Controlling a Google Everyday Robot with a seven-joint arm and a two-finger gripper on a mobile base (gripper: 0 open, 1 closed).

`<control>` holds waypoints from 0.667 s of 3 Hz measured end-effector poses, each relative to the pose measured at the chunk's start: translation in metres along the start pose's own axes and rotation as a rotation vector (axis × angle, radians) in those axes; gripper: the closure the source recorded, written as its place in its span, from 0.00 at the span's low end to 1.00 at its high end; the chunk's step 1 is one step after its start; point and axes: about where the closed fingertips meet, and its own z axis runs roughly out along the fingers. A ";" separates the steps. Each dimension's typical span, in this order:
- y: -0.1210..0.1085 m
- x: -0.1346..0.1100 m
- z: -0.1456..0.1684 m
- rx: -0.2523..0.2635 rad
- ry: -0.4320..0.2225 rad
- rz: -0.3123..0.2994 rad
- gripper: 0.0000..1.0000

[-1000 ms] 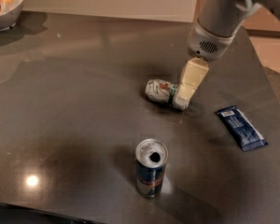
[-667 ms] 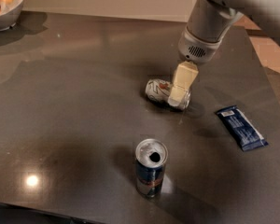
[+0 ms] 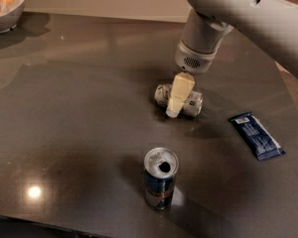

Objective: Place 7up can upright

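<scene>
The 7up can (image 3: 192, 103) lies on its side near the middle of the dark table (image 3: 79, 133), silvery with green marks, its long axis running left to right. My gripper (image 3: 177, 103) hangs down from the grey arm (image 3: 203, 38) and sits over the middle of the can, with a cream part of it in front of the can's near side. The can rests on the table.
An open blue-and-silver slim can (image 3: 160, 178) stands upright in front of the 7up can. A blue snack packet (image 3: 256, 135) lies flat to the right. A bowl of fruit (image 3: 5, 6) stands at the far left corner. The table's right edge runs diagonally past the packet.
My gripper has moved left from the can's right end to its middle and sits lower over it. The can has stayed in place.
</scene>
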 end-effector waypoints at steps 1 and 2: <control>0.001 -0.007 0.011 -0.008 0.029 0.005 0.00; -0.002 -0.009 0.018 -0.017 0.053 0.011 0.17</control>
